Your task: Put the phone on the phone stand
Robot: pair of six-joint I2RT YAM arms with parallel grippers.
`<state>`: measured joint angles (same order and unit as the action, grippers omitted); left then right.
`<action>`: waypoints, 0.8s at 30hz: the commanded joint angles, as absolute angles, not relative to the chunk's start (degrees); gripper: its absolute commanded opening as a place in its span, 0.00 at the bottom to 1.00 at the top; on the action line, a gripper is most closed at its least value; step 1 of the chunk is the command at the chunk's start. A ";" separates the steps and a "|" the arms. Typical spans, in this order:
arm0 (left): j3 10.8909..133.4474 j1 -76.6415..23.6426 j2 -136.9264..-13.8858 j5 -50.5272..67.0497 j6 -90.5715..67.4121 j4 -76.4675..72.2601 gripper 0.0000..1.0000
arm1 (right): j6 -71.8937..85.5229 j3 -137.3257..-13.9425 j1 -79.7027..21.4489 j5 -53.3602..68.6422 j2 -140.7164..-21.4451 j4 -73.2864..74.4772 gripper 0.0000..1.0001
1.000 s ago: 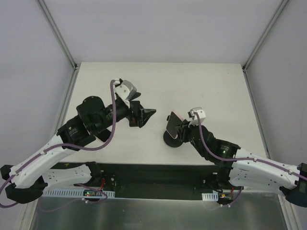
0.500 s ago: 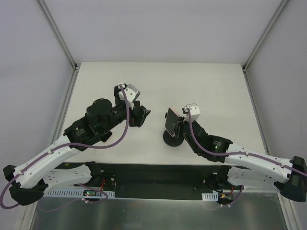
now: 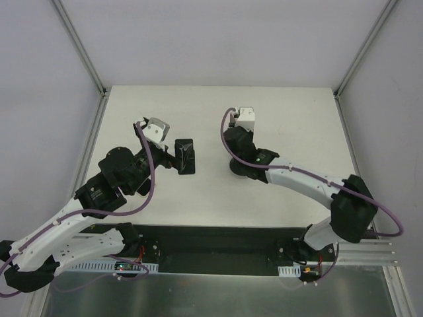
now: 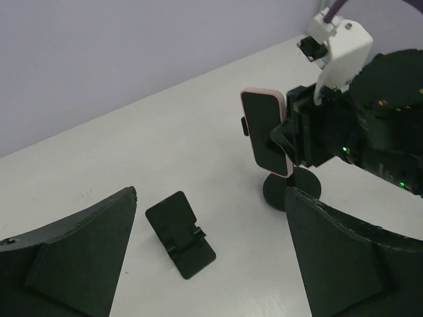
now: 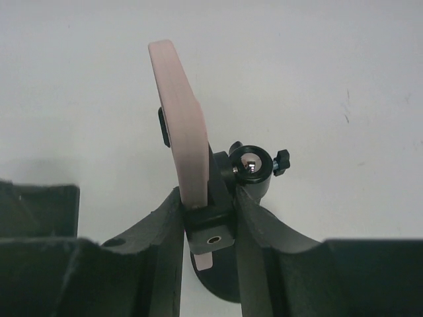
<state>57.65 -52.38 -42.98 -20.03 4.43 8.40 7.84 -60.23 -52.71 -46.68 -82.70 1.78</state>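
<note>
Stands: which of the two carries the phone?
The round-based stand at the right gripper holds the pink phone; the folding stand is empty.

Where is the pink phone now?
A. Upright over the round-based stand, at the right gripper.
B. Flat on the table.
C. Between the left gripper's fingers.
A: the phone stands upright above the round-based stand, between the fingers of the right gripper.

Soft, even light fills all three views, bright on the white table (image 3: 218, 105), with only faint shadows and no glare. In the left wrist view the near fingers (image 4: 73, 257) are blurred, and in the right wrist view the phone (image 5: 182, 132) edge seems slightly soft, perhaps from closeness.
</note>
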 commanded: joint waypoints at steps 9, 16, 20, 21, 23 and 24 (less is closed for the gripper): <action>56.43 -51.15 -45.00 -20.66 3.61 3.96 0.91 | -2.82 -89.11 -39.56 -42.46 -110.73 -23.36 0.00; 56.34 -47.56 -47.63 -16.46 1.41 3.87 0.90 | -9.48 -94.83 -37.09 -35.96 -118.65 -37.68 0.00; 56.69 -39.04 -49.65 -6.26 -5.08 4.04 0.88 | -12.57 -99.39 -36.39 -33.58 -122.15 -42.36 0.00; 56.78 -37.54 -50.01 -4.15 -7.62 4.04 0.87 | -12.66 -99.58 -36.30 -33.57 -122.69 -43.67 0.00; 57.04 -34.46 -51.15 -0.81 -8.79 3.96 0.86 | -12.83 -98.62 -36.21 -32.79 -124.00 -46.04 0.00; 57.04 -33.76 -51.50 -0.36 -9.40 4.04 0.85 | -13.27 -98.18 -36.30 -32.09 -124.45 -48.40 0.00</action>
